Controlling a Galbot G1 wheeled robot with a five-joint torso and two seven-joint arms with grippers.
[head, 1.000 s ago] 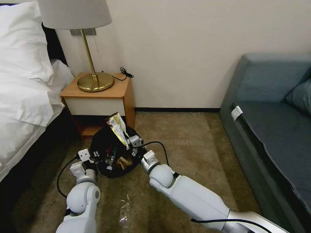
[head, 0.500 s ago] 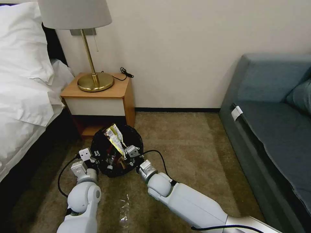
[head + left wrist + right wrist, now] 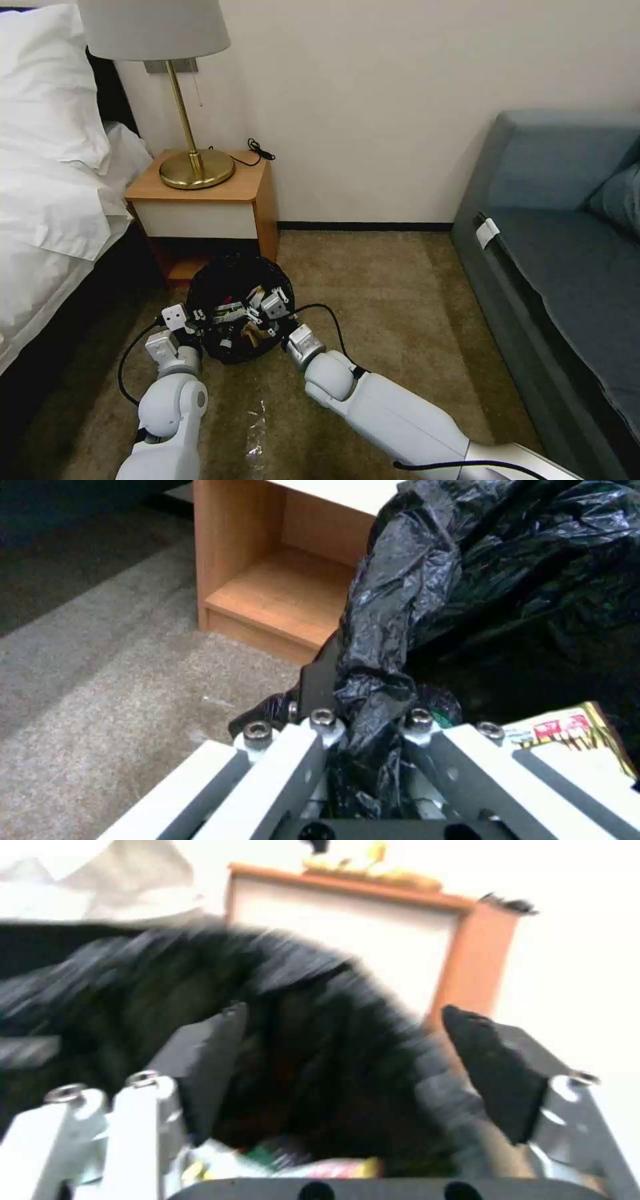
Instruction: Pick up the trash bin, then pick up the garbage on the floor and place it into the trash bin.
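Note:
The trash bin (image 3: 230, 283), lined with a black bag, hangs just above the floor (image 3: 400, 300) in front of the nightstand. My left gripper (image 3: 195, 328) is shut on its near rim; the left wrist view shows the jaws pinching the bunched black bag (image 3: 373, 630). Over the bin's mouth my right gripper (image 3: 260, 308) is open, and in the right wrist view its fingers (image 3: 213, 1050) stand wide apart with nothing between them. Garbage (image 3: 250, 331) lies inside the bin, including a brown paper piece. A dark-and-gold wrapper (image 3: 567, 727) lies in the bag.
A wooden nightstand (image 3: 213, 200) with a brass lamp (image 3: 193, 167) stands right behind the bin. A bed (image 3: 47, 200) lies to the left and a blue-grey sofa (image 3: 560, 267) to the right. A shiny strip of tape (image 3: 255, 433) lies on the carpet.
My right gripper stayed over the bin with the gold wrapper and opened. The wrapper no longer stands up above the rim; it lies inside.

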